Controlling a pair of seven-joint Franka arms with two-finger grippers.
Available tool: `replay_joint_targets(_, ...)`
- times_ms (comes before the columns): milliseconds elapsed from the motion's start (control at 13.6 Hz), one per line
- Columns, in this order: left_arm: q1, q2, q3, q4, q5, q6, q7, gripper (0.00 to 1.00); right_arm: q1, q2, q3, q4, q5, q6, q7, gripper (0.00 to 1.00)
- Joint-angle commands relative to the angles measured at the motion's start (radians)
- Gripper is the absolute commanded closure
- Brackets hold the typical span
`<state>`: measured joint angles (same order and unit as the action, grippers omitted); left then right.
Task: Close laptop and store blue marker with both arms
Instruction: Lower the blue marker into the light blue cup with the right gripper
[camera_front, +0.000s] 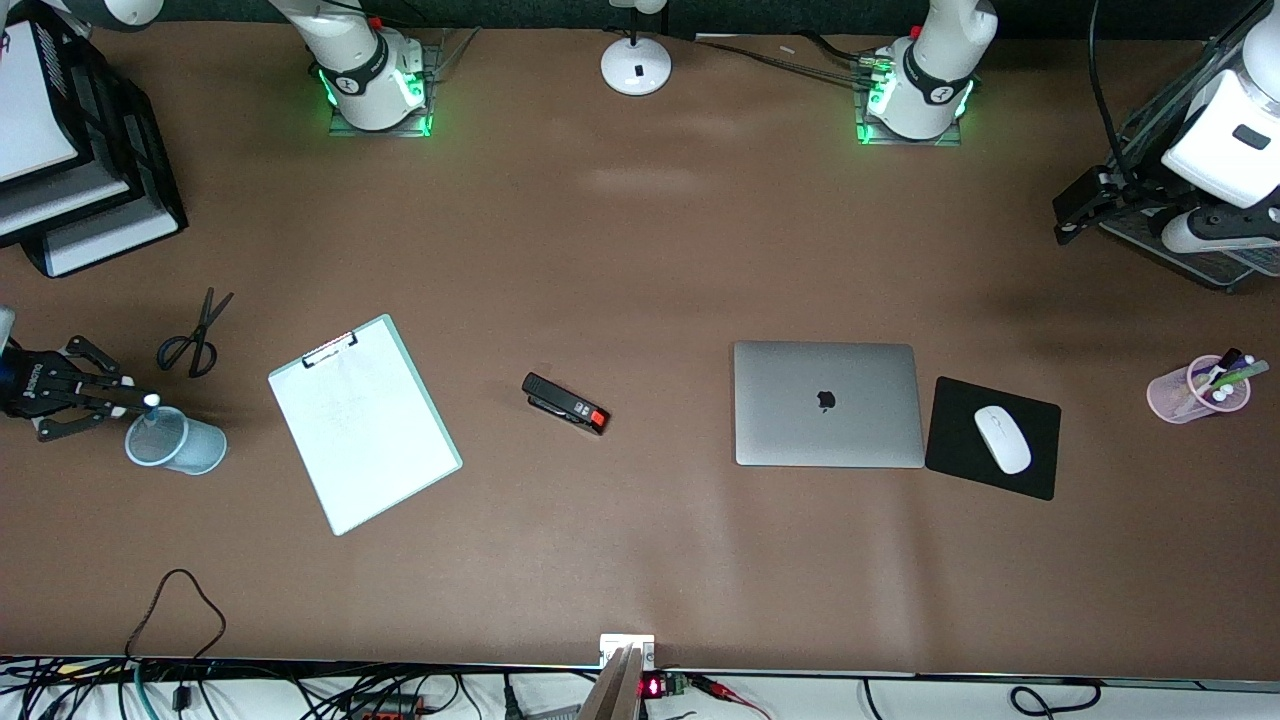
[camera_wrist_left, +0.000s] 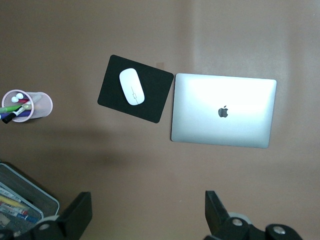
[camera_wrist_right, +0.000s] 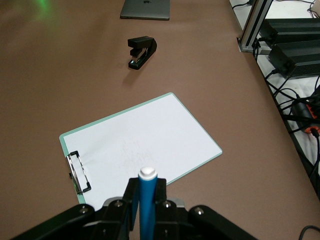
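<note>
The right gripper (camera_front: 150, 400) is held over the rim of a pale blue cup (camera_front: 178, 441) at the right arm's end of the desk (camera_front: 640, 250), its jaws clamped on the blue marker (camera_wrist_right: 147, 205) — white end outward. The left gripper (camera_wrist_left: 147, 212) hangs above the desk with jaws spread wide, nothing between them. The laptop (camera_front: 828, 404) lies closed, a black mouse pad (camera_front: 993, 437) touching it at 3 o'clock in the front view, a stapler (camera_front: 566, 403) at 9 o'clock — well apart.

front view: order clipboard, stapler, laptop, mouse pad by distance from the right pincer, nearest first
From the right pincer, holding the blue marker over the cup:
1. clipboard, beside the cup
2. stapler, mid-table
3. laptop, closed, toward the left arm's end
4. mouse pad, beside the laptop
</note>
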<state>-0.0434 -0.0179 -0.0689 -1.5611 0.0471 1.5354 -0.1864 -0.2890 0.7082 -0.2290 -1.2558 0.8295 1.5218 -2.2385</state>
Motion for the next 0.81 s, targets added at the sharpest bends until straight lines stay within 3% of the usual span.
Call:
replay_joint_targets(0, -0.010, -0.004, 0.009, 0.012, -0.015, -0.006, 0.024, 0.00, -0.013, 0.020, 0.013, 0.039, 0.023, 0.014, -0.018, 1.00)
replay_joint_targets(221, -0.010, -0.005, 0.006, 0.012, -0.015, -0.003, 0.027, 0.00, -0.019, 0.034, 0.013, 0.039, 0.066, 0.031, -0.039, 1.00)
replay_joint_targets(738, -0.018, -0.007, 0.003, 0.006, -0.019, 0.002, 0.034, 0.00, -0.039, 0.065, 0.013, 0.038, 0.069, 0.029, -0.041, 1.00)
